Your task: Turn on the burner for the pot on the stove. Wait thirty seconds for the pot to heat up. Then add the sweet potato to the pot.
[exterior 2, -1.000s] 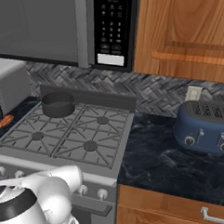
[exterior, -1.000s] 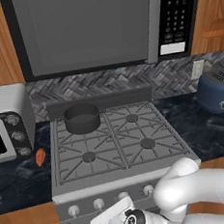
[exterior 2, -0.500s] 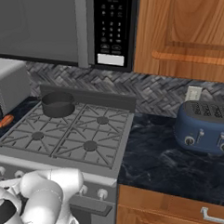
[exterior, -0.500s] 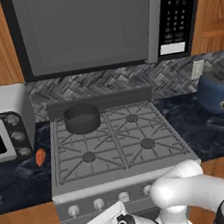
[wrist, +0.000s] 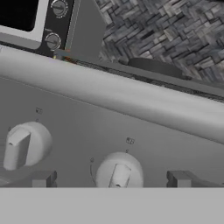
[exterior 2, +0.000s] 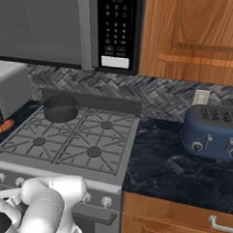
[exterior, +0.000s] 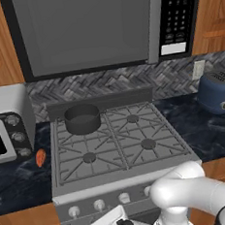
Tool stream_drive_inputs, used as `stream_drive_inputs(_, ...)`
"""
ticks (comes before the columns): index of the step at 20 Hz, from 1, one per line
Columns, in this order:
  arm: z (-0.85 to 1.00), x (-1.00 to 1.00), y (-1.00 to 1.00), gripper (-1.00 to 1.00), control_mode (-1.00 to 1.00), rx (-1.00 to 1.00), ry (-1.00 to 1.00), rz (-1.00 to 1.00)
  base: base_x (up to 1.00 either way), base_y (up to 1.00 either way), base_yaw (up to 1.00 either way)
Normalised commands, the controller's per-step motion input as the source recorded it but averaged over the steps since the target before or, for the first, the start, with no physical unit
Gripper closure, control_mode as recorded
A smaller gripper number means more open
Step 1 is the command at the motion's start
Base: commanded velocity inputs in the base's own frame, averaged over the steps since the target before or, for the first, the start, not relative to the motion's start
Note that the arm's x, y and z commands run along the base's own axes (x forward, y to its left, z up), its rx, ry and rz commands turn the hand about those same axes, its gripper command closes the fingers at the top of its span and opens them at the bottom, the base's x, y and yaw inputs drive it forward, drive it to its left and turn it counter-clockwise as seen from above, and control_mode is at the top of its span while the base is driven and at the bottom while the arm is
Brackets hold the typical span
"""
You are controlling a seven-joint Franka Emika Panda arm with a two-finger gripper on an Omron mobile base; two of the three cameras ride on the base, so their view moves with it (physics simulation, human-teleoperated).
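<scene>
The grey stove [exterior: 123,179] carries the dark pot [exterior: 83,118] on its back left burner; the pot [exterior 2: 60,108] has nothing in it. An orange sweet potato [exterior: 40,158] lies on the dark counter left of the stove, also seen as the sweet potato [exterior 2: 5,125] in the right base view. My gripper [wrist: 111,179] is open and faces the stove's front panel at close range, with a white knob [wrist: 119,173] centred between its fingertips [wrist: 43,178] and another knob [wrist: 21,145] to the left. Above the panel's edge the pot [wrist: 153,68] shows dimly.
A silver toaster oven [exterior: 6,124] stands on the counter left of the stove, near the sweet potato. A blue toaster [exterior: 218,92] sits on the right counter. A microwave [exterior: 87,29] hangs above the stove. My white arm [exterior: 190,194] bends low before the stove front.
My arm has sunk lower in front of the stove, bringing the hand down to the knob row. The jaws stay open. Pot and sweet potato have not moved.
</scene>
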Motion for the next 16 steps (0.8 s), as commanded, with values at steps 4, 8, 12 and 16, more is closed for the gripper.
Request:
stream_drive_inputs(4,-0.21,0.13,0.0,-1.0,-1.0,0.0,0.0,-0.01,0.0,0.0,0.0)
stream_drive_inputs(8,-0.06,0.17,-0.11,-1.0,-1.0,0.0,-0.03,-0.04,0.0,0.0,0.0)
stream_drive_inputs(12,-0.08,0.33,-0.02,-1.0,-1.0,0.0,-0.02,-0.05,0.0,0.0,0.0)
stream_drive_inputs(16,0.0,0.11,0.0,-1.0,-1.0,0.0,0.0,0.0,0.0,0.0,0.0)
